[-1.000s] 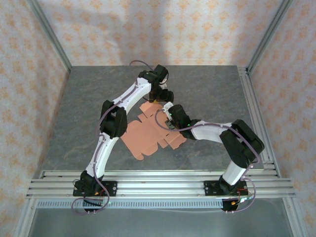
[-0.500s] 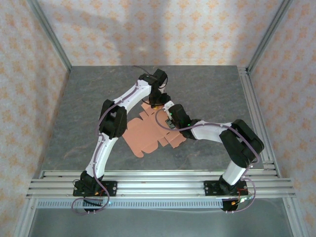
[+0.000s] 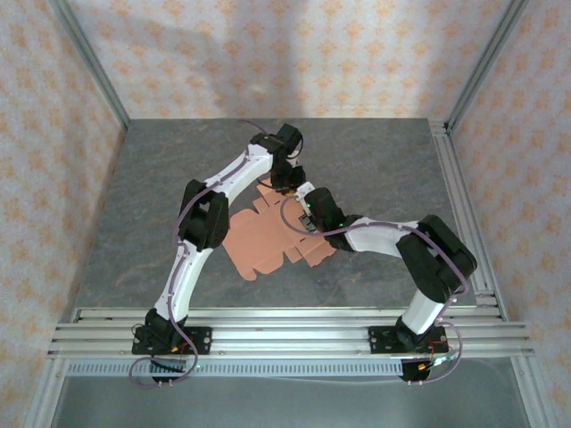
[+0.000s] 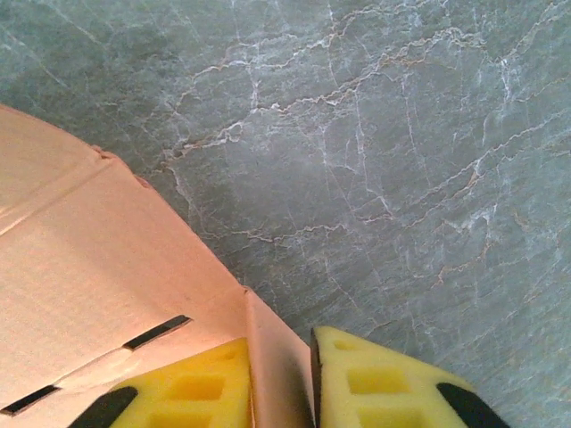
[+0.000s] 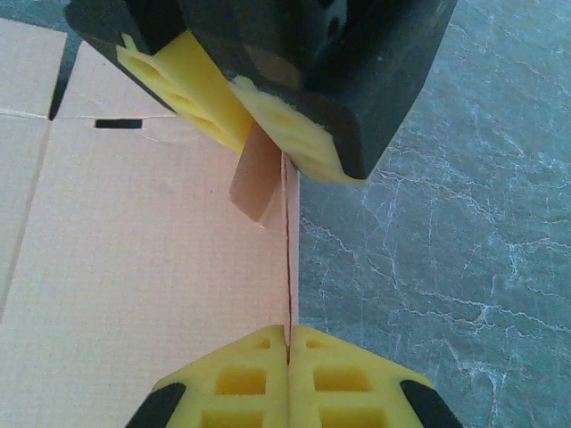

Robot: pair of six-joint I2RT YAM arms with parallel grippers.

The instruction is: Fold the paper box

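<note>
paper box (image 3: 268,248): flat die-cut sheet on grey surface (image 3: 152,205), mid-area, between both arms. left gripper (image 4: 281,367): narrow, pads pinching upright flap at sheet's far edge. right gripper (image 5: 288,358): pads pressed together on thin upturned edge, just beside left gripper.
</note>
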